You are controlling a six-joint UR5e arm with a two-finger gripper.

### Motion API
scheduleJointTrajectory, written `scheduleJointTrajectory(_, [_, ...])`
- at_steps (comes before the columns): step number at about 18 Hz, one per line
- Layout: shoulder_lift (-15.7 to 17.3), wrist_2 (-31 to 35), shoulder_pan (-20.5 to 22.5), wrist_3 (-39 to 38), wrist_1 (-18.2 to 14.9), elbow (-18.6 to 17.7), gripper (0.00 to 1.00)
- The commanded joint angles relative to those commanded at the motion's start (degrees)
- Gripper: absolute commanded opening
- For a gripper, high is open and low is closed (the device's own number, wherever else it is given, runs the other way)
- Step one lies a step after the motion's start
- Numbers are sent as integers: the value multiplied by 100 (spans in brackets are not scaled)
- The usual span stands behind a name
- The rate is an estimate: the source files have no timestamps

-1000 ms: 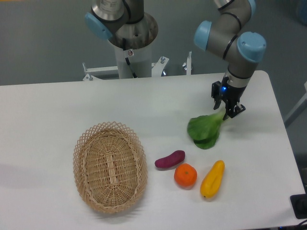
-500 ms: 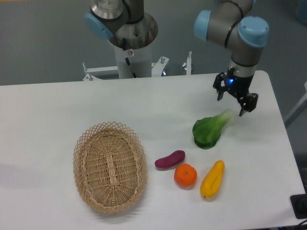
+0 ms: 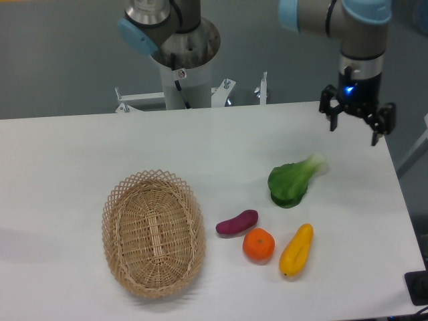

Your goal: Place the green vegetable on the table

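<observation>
The hand (image 3: 356,124) hangs up high near the far right corner of the surface (image 3: 87,144). Its two fingers are spread wide apart, and nothing is between them.

Down and to the left of the hand, well apart from it, lies the green vegetable (image 3: 292,182). It rests flat on the white surface. Its pale stem end points up toward the hand, and its dark leaves point down toward the other toys. So the job looks done: the vegetable is on the surface and the hand has let go.

The vegetable looks like a light toy. Its leaves look wide and a bit soft, so they might bend if squeezed. The stem end looks thinner and firmer, so that is likely the best spot to grab it.

Below it sit a yellow vegetable (image 3: 296,250), an orange (image 3: 258,245) and a purple vegetable (image 3: 237,223), close together. A woven basket (image 3: 152,232) lies further left, with nothing in it.
</observation>
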Motion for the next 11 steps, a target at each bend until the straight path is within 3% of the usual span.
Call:
scheduleJointTrajectory(6, [-211, 105, -9, 35, -782, 748, 100])
scheduleJointTrajectory(11, [-220, 264, -26, 70, -792, 696, 100])
